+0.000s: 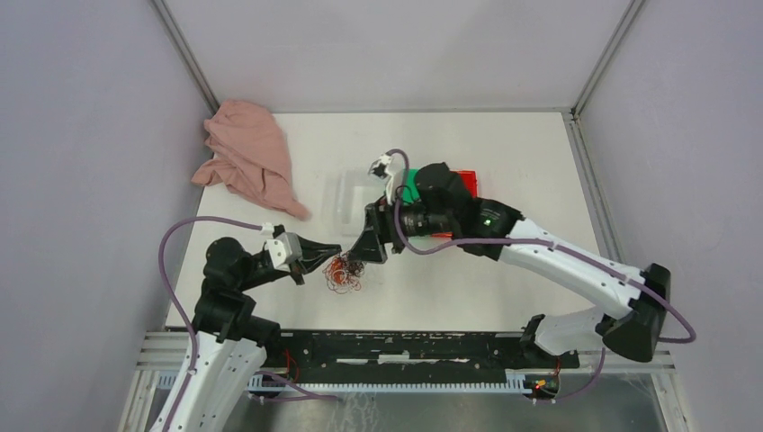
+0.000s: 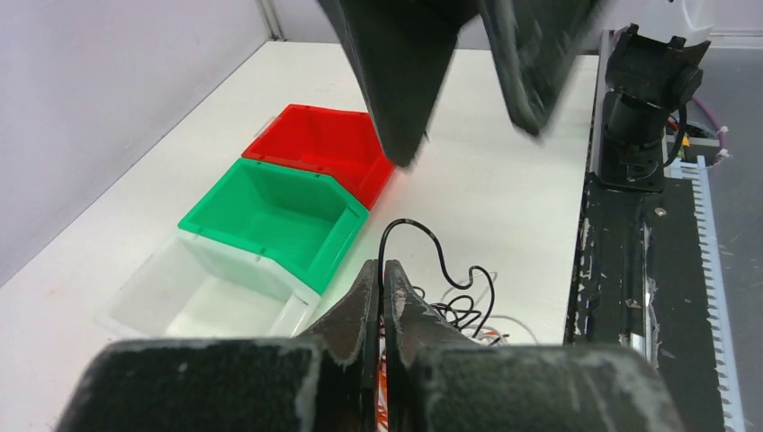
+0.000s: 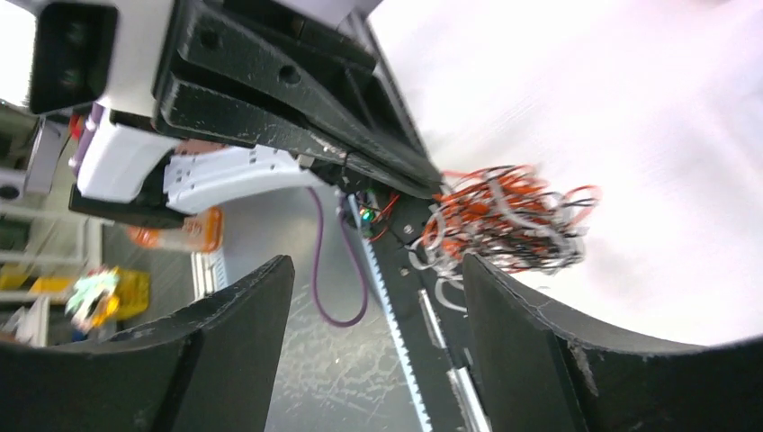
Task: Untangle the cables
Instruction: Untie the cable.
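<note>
The cables (image 1: pixel 344 274) are a small wad of orange, black and whitish wires held up above the table by my left gripper. My left gripper (image 1: pixel 335 253) is at the wad's upper left edge, shut on a black wire (image 2: pixel 430 241) that loops up from between its tips (image 2: pixel 384 266). My right gripper (image 1: pixel 369 248) is open and empty, just right of and above the wad, facing the left gripper. In the right wrist view the wad (image 3: pixel 513 220) hangs at the left gripper's tip (image 3: pixel 436 184), beyond my open right gripper (image 3: pixel 376 270).
A red bin (image 2: pixel 319 144), a green bin (image 2: pixel 270 211) and a clear bin (image 2: pixel 193 297) stand in a row behind the wad. A pink cloth (image 1: pixel 247 157) lies at the back left. The black rail (image 1: pixel 405 346) runs along the table's near edge.
</note>
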Robot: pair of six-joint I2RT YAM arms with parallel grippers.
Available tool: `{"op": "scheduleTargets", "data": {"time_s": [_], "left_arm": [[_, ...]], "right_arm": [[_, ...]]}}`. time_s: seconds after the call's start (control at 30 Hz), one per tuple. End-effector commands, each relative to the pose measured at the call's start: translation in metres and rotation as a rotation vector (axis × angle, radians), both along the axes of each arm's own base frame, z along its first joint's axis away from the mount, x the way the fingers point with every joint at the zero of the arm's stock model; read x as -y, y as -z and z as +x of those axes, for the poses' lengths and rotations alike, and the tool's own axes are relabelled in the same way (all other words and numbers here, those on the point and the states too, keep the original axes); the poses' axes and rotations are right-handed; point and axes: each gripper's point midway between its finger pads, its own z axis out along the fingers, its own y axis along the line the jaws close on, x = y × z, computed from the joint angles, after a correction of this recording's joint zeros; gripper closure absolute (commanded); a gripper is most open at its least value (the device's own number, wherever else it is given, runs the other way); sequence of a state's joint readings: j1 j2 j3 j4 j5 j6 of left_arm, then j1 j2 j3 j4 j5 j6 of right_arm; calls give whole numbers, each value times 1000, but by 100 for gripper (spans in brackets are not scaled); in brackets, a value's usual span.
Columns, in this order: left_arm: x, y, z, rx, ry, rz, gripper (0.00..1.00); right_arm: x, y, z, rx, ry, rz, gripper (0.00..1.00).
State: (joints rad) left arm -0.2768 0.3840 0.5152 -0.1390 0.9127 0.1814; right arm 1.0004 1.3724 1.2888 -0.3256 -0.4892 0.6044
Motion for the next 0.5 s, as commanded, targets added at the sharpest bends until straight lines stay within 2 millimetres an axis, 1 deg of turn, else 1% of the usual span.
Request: {"op": "scheduleTargets", "data": {"time_s": [0.0,0.03,0.1,0.17,0.23,0.33,0.47], "left_arm": [[3,-34,-8,50,33,-54,97],[3,-36,-8,51,36,-55,97],[4,-39,-10,44,46,-58,97],[5,-43,-10,42,54,-62,97],[5,-48,-11,39,58,-68,97],[6,-53,-12,41,61,-72,97],[6,-57,-11,46,60,-74,97]], "right_arm": [[34,-32,30,132,161,53,24],[37,-29,33,141,179,35,24],[37,-20,38,150,183,3,24],[31,-9,39,136,164,-20,23],[25,-3,40,121,147,-27,22],[13,-1,41,114,130,-16,19],[-3,-1,36,116,99,-4,16]]}}
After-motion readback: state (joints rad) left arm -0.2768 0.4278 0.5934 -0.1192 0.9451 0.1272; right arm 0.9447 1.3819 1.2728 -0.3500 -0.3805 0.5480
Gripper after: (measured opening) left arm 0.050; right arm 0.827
